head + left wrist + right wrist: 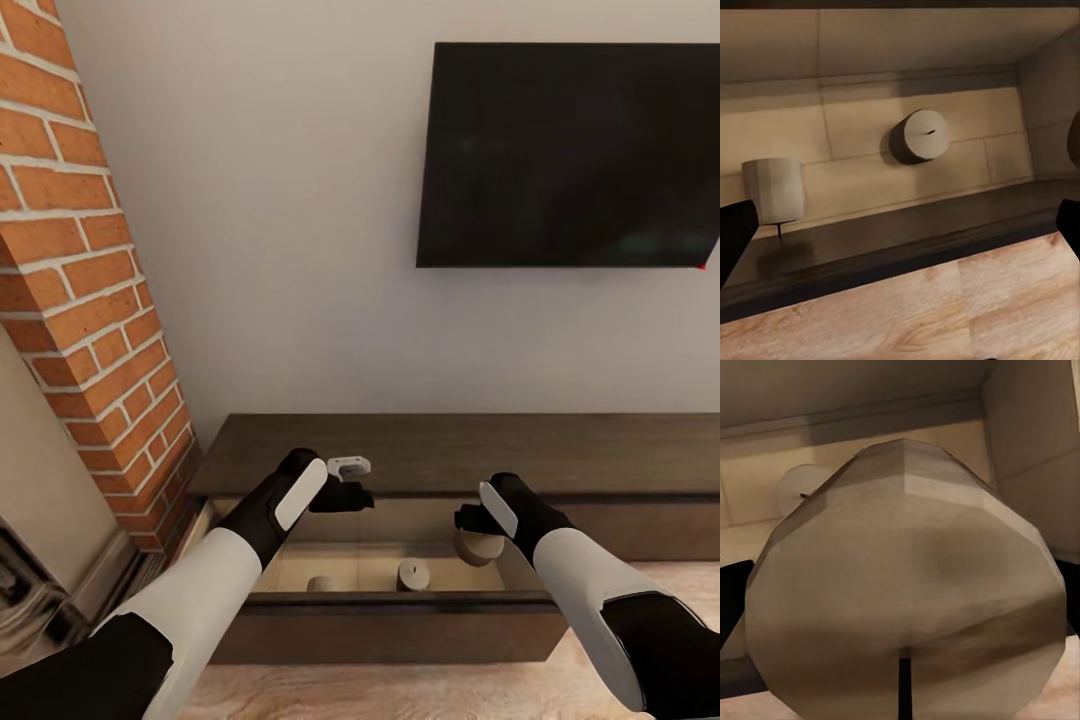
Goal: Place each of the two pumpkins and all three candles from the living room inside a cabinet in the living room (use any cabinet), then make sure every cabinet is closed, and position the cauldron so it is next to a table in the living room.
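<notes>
Your right gripper (476, 522) grips the third candle (480, 546) over the open cabinet (400, 610) drawer (two inside); lower, release. Left gripper (352, 493) open, empty.

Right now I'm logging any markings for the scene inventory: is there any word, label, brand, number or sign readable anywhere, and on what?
None: no readable text in any view.
The wall screen is blank and dark.
The candle in the right hand is unmarked.
The two candles in the open cabinet drawer are unmarked.
</notes>
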